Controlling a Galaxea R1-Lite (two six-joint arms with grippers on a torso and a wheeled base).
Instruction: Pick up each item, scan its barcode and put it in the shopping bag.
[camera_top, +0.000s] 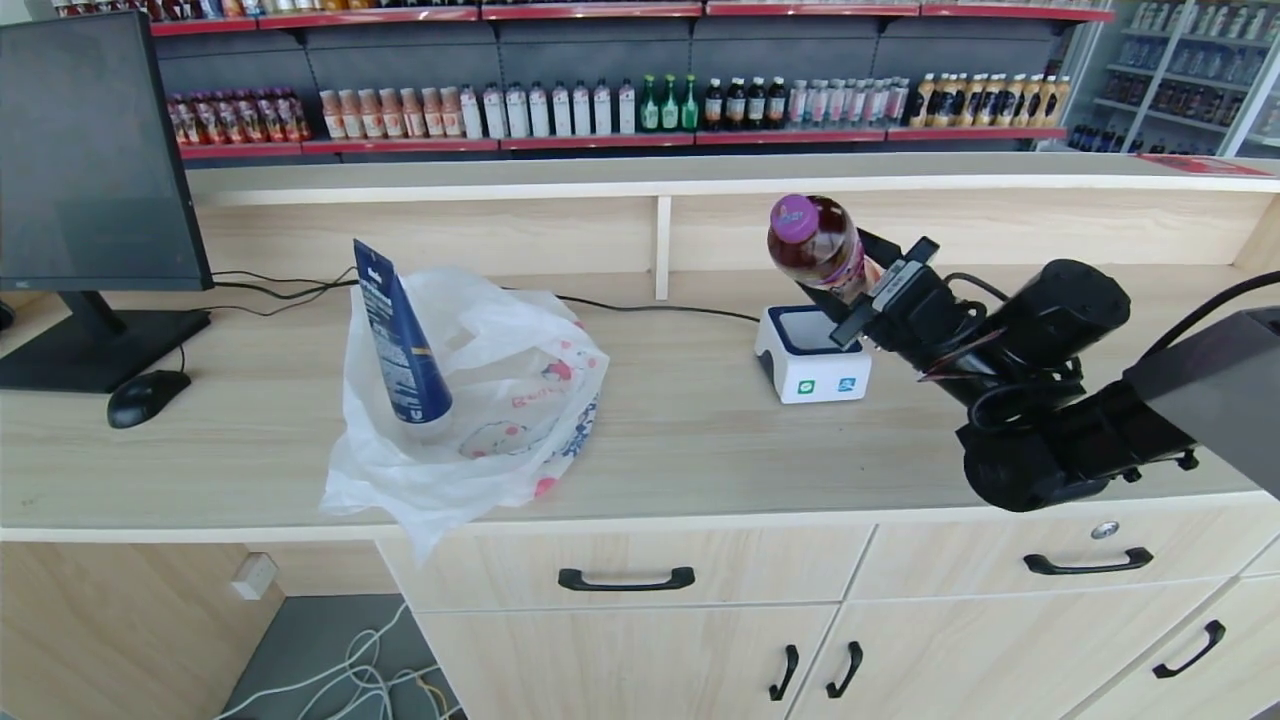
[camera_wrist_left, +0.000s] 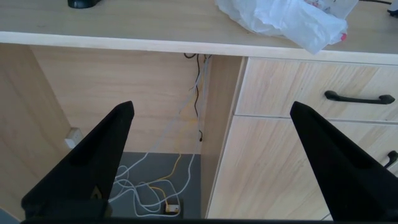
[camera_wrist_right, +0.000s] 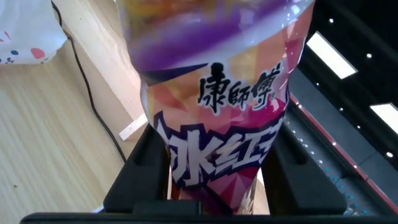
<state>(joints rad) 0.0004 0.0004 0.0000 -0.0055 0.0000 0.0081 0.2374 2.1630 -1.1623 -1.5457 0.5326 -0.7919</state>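
A drink bottle with a purple cap and dark liquid is held tilted above the white scanner box; my right gripper is shut on its labelled body. The white plastic shopping bag lies open on the counter left of the scanner, with a dark blue tube standing upright in it. My left gripper hangs open below the counter's front edge, facing the cabinet front, with the bag's overhanging corner above it.
A monitor and a mouse stand at the counter's left end. Cables run along the back of the wooden counter. Drawers with black handles lie below. Shelves of bottles line the back wall.
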